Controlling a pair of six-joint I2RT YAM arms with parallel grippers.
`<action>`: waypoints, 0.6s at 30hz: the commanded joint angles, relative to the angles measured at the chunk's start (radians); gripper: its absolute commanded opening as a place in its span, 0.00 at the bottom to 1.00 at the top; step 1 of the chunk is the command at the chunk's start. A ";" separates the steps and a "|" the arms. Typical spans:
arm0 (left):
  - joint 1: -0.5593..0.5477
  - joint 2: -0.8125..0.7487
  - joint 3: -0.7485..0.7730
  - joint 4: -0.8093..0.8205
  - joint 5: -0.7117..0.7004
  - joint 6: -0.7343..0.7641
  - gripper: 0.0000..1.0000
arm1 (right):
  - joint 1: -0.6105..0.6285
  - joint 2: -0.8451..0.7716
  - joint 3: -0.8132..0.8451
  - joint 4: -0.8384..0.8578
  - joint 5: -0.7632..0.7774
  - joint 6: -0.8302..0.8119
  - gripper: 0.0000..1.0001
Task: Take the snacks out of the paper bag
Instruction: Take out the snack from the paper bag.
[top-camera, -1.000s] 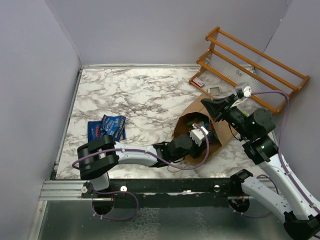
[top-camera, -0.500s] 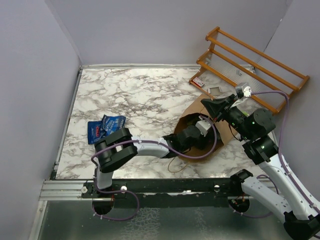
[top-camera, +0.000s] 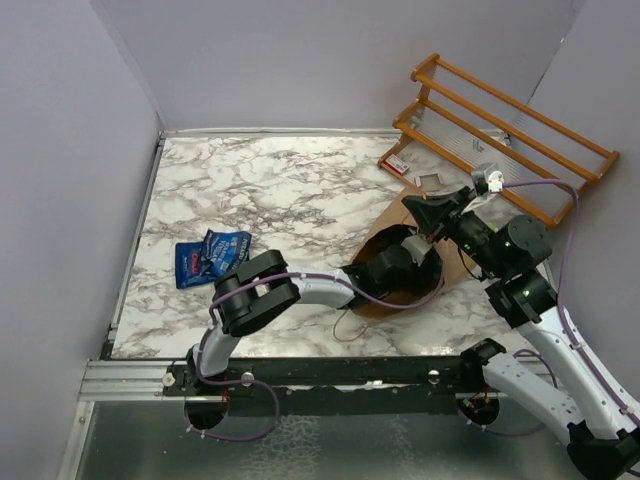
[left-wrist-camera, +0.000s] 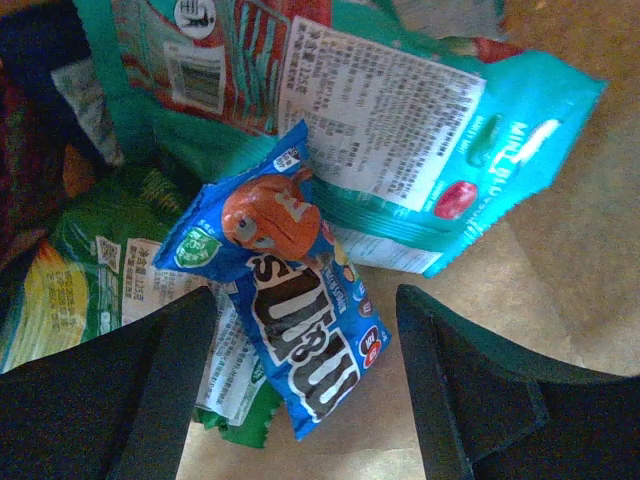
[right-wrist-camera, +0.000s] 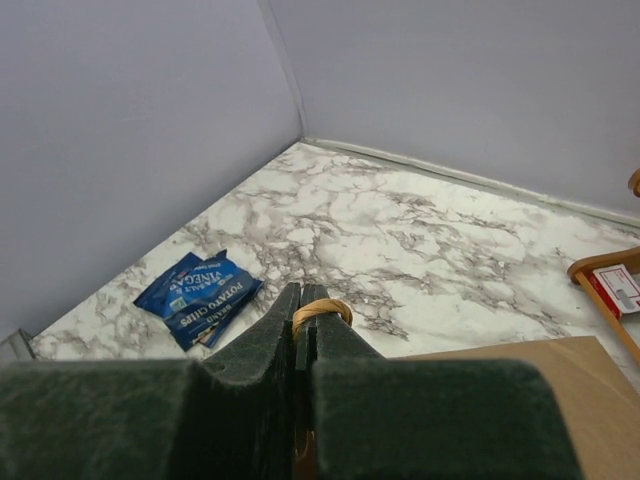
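Snack retrieval under way: on the marble bench (top-camera: 270, 190), the bag (top-camera: 388, 212) lies at 3 o'clock, its mouth towards the arms, with the rack (top-camera: 500, 130) beyond it at 1 o'clock. The right tool (right-wrist-camera: 303, 300) is pinched together on the handle (right-wrist-camera: 322, 308), holding the mouth up. The left tool (left-wrist-camera: 300, 330) is deep inside, jaws apart on either side of a blue packet (left-wrist-camera: 290, 300). That packet lies among the other snacks, with a teal packet (left-wrist-camera: 420, 130) at its 1 o'clock and a green packet (left-wrist-camera: 90, 260) at its 9 o'clock. Two chip packets (top-camera: 212, 257) already lie out at 8 o'clock.

The step in hand looks like the reach for the next snack. The next move calls for settling onto the blue packet, closing on it alone and drawing back through the mouth.

A second ago the left tool sat at the mouth with its white wrist showing. It has since pushed further in, elbow swinging right, while the right tool and chip packets have not shifted.
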 joint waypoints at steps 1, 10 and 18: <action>0.019 0.072 0.019 0.021 -0.005 0.000 0.74 | 0.001 -0.008 0.022 -0.009 0.010 -0.007 0.02; 0.027 -0.004 0.020 -0.055 0.010 0.014 0.29 | 0.001 -0.016 0.029 -0.020 0.025 -0.020 0.02; 0.027 -0.150 -0.059 -0.083 0.041 -0.020 0.00 | 0.001 -0.012 0.018 -0.013 0.024 -0.015 0.02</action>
